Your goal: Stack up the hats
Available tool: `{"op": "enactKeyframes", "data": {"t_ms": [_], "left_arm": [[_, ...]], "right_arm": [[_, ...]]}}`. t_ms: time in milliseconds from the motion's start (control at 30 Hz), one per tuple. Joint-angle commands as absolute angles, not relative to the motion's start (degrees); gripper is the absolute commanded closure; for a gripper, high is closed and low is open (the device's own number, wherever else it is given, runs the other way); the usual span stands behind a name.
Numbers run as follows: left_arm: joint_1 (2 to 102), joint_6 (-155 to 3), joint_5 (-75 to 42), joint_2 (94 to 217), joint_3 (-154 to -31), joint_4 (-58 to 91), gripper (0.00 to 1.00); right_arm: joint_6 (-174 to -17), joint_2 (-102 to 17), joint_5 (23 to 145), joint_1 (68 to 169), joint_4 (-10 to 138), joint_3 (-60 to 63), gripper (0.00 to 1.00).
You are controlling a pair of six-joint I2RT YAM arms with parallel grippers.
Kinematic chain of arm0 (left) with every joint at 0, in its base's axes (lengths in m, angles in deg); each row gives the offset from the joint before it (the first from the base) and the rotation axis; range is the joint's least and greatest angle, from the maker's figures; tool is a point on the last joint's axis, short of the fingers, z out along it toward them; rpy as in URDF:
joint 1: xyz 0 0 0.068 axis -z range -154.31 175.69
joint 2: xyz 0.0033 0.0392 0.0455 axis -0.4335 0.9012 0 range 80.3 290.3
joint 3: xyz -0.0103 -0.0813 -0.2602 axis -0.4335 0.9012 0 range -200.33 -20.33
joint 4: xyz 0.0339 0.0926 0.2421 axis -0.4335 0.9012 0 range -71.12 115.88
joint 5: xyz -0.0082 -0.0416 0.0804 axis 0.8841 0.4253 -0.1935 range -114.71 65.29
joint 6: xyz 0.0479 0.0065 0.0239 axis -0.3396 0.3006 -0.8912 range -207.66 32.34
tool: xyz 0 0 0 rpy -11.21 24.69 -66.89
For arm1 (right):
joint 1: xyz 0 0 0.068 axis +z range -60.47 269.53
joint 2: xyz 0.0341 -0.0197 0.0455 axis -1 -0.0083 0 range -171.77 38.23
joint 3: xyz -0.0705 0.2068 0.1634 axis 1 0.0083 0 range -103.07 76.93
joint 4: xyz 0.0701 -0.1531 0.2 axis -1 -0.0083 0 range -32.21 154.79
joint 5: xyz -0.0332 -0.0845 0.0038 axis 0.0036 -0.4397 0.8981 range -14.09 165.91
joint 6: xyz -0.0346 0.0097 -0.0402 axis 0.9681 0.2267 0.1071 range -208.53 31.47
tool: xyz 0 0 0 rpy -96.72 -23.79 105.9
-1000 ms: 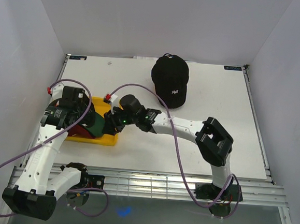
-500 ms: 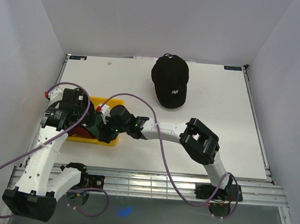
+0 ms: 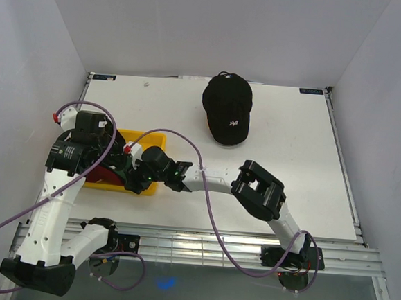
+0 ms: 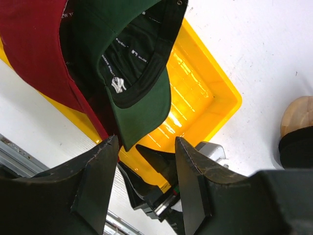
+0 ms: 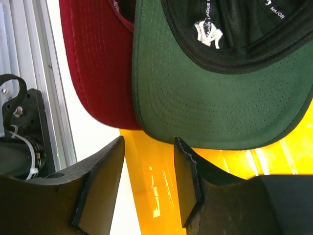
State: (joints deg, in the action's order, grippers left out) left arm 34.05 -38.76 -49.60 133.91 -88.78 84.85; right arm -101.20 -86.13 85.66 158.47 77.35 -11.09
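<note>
Starting at your left, the left gripper (image 4: 146, 164) hangs over the yellow tray (image 4: 210, 98), its jaws spread with nothing between them. Its purple cable (image 3: 14, 219) loops wide beside the left arm. In the glossy plastic tray, the red cap (image 4: 34, 49) and the dark green cap (image 4: 139, 105) lie upside down. The green one overlaps the red, and its black sweatband and white woven label face up. The red brim juts past the tray's rim over the table. The green brim's underside is a fine dotted weave.

Next comes the right gripper (image 5: 146, 169), low at the tray's near edge just below both brims, jaws apart and empty. Its arm reaches across the front of the table to get there.

Further right, well apart at the far middle, the black cap with a white emblem (image 3: 225, 114) rests crown up. A rounded wooden stand (image 4: 299, 113) shows at its edge.

You're working on a matte white table (image 3: 302, 179), with a ribbed metal rail (image 3: 200, 244) along the near side and pale walls all round.
</note>
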Motion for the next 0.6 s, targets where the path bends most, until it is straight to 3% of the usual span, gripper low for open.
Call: {"op": "enactKeyframes", "data": {"t_ms": [0,567], "left_arm": [[33.86,-39.59,-48.98,134.09,-91.35,85.23,0.39],[33.86,-40.38,-47.04,133.65,-91.7,84.35,0.39]], "right_arm": [[-101.19,-87.54,82.24,158.7,80.7,-14.12,0.5],[-100.31,-87.98,77.75,158.78,85.71,-11.66,0.63]]}}
